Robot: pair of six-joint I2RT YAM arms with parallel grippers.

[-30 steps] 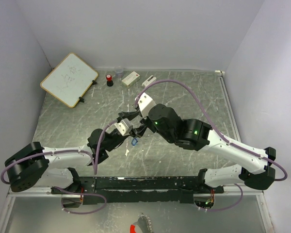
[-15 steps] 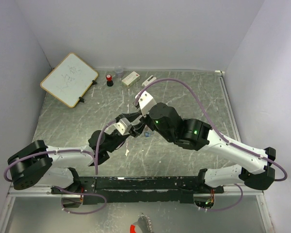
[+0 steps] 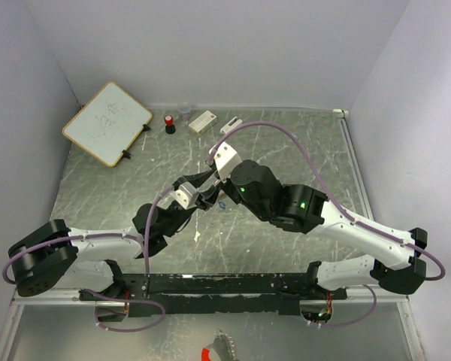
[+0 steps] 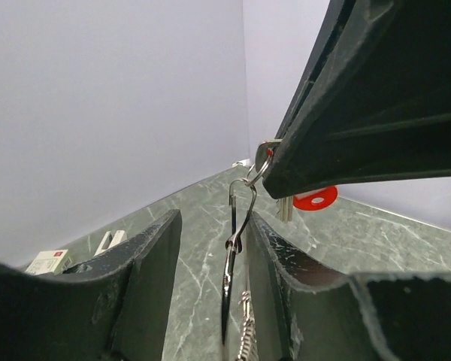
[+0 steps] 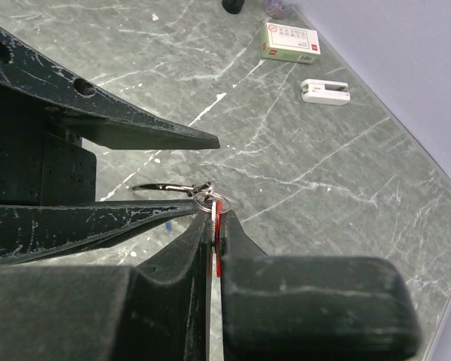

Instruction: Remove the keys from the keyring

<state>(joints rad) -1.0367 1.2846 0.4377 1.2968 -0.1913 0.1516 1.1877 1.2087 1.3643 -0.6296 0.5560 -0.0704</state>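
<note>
The keyring (image 4: 237,242) is a silvery wire clip with a small ring (image 5: 204,198). It hangs edge-on between my left gripper's (image 4: 214,226) spread fingers, against the right one. My right gripper (image 5: 214,209) is shut on the red key (image 5: 217,229), pinched flat right at the small ring. The red head also shows in the left wrist view (image 4: 316,198). In the top view the two grippers meet above the table's middle, left (image 3: 199,195) and right (image 3: 213,191). A small blue speck (image 3: 222,204), seemingly the blue key, is just beside them. I cannot tell if it is on the ring.
A whiteboard (image 3: 107,122) lies at the back left. A red-capped black cylinder (image 3: 169,123), a clear cup (image 3: 184,110), a white box (image 3: 202,121) and a small white piece (image 3: 231,125) stand along the back. Purple cables arc over both arms.
The left gripper has shifted a little toward the back, the two still joined at the ring. The blue speck has moved from under the left gripper to the right and up.
</note>
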